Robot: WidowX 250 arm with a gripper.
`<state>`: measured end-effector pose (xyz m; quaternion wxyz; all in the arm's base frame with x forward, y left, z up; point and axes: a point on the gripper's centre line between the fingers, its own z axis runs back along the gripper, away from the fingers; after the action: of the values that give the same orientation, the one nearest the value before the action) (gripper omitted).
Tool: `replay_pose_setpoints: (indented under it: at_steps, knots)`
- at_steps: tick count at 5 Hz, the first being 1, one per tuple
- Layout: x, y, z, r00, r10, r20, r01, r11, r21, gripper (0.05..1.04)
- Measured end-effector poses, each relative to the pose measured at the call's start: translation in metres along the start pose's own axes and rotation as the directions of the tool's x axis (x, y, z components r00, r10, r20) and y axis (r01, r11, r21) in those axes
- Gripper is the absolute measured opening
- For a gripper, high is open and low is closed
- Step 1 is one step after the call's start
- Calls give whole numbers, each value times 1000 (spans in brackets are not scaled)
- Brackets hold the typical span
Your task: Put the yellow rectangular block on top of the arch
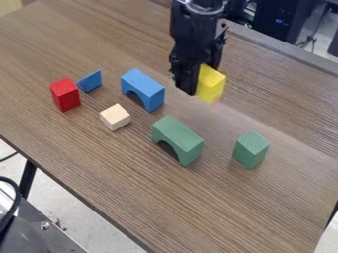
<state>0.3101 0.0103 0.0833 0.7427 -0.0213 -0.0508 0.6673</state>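
The black gripper (pixel 198 74) hangs down at the top centre of the camera view, shut on the yellow rectangular block (pixel 211 85). The block stands upright between its fingers, and part of its left side is hidden by the nearer one. To the left of the gripper is a blue arch (pixel 143 89). Below the gripper and slightly left, a green arch (pixel 178 139) rests on the table, apart from the yellow block. Both arches have bare tops.
On the wooden table (pixel 119 183) are a red block (pixel 65 94) and a blue triangular piece (pixel 90 81) at the left, a pale cube (pixel 115 117) between them and the green arch, and a green block (pixel 251 149) at the right.
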Motion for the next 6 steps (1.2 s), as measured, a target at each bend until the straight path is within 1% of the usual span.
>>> replay_pose_setpoints:
  at_steps: [1,2,3,4,5,6]
  knots:
    - [19,7,0,999,-27,-36,27,999,17,584]
    - [36,20,-4,996,-69,-55,73,995,70,584]
    - [49,27,-10,994,-90,-58,96,989,109,584]
    - [56,27,-13,993,-102,-56,108,987,116,584]
    - [64,26,-20,992,-100,-74,108,987,121,584]
    - [68,22,-24,993,-78,-89,88,989,117,584]
